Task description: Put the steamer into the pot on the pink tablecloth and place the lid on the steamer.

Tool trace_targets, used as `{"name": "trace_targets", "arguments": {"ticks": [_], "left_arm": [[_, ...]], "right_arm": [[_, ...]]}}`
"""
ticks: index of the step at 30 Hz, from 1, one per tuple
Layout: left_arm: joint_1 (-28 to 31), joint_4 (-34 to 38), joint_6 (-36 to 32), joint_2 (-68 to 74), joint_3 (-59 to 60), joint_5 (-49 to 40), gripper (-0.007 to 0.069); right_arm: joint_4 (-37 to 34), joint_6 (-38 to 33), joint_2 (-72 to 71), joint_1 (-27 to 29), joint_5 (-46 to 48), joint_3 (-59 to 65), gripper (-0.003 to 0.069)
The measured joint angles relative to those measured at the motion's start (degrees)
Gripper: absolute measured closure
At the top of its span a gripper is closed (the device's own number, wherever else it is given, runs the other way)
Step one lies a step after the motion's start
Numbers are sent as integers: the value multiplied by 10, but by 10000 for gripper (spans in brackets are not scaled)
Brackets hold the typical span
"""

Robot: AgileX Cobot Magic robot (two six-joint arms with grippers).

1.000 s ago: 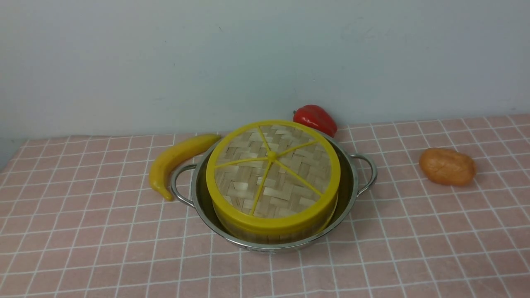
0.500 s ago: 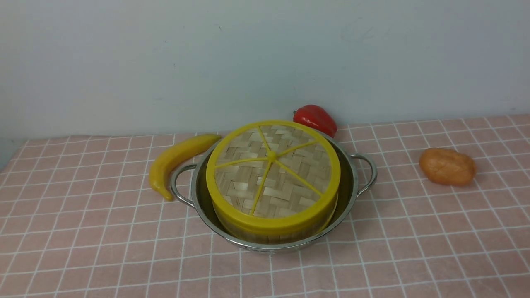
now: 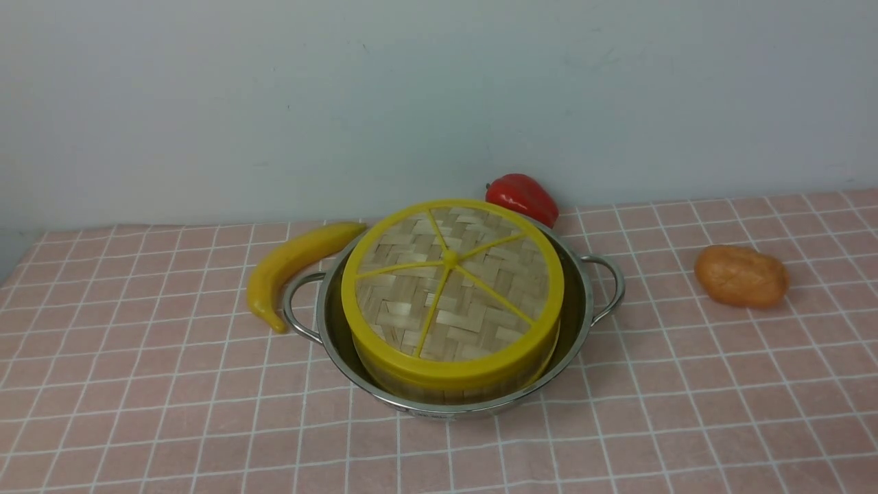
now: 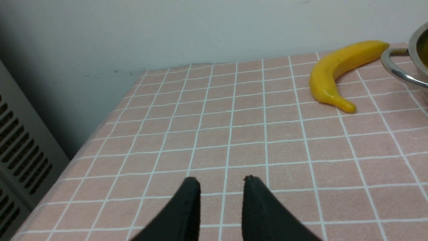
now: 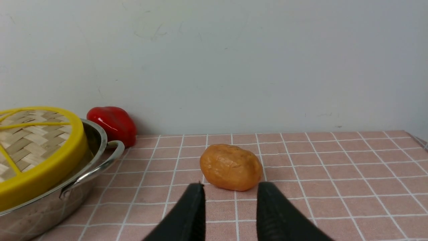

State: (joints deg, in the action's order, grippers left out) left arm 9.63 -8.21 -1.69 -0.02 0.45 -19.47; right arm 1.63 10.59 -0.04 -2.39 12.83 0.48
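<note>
- Lid point(image 3: 451, 291): flat woven bamboo disc with a thick yellow rim and five yellow spokes from a small hub. It sits on the steamer point(image 3: 453, 384), whose pale side wall shows only as a narrow band under the rim.
- Pot point(image 3: 583, 322): wide, shallow, polished steel, with a looped wire handle on each side. It rests on the pink tablecloth point(image 3: 137, 384) and holds the steamer inside it, with a gap all round.
- Tablecloth: pink with a thin white grid, lying flat, with a slight sheen.
- Left gripper point(image 4: 221, 187): black tapered fingers spread apart, nothing between them, above bare cloth and well apart from the pot.
- Right gripper point(image 5: 230, 192): black fingers spread apart and empty, near the brown potato point(image 5: 230, 166).
- Other items: glossy yellow banana point(image 3: 291, 264) just beside the left pot handle; shiny red pepper point(image 3: 523, 197) behind the pot.
- Risk, lid seating: in the front view the lid looks slightly tilted; whether it sits fully on the steamer rim cannot be told. A knock could slide it off.
- Risk, right arm: a forward move with the fingers low would likely push the rounded potato and set it rolling.
- Risk, left arm: a sweep toward the pot could catch the banana or the wire handle and shift the smooth pot on the cloth.
</note>
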Motion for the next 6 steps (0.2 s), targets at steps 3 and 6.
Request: {"name": "trace_targets", "arguments": {"ticks": [3, 6], "left_arm": [[0, 0, 0, 0, 0, 0, 442], [0, 0, 0, 0, 0, 0, 434]], "right_arm": [[0, 0, 0, 0, 0, 0, 419], [0, 0, 0, 0, 0, 0, 419]]}}
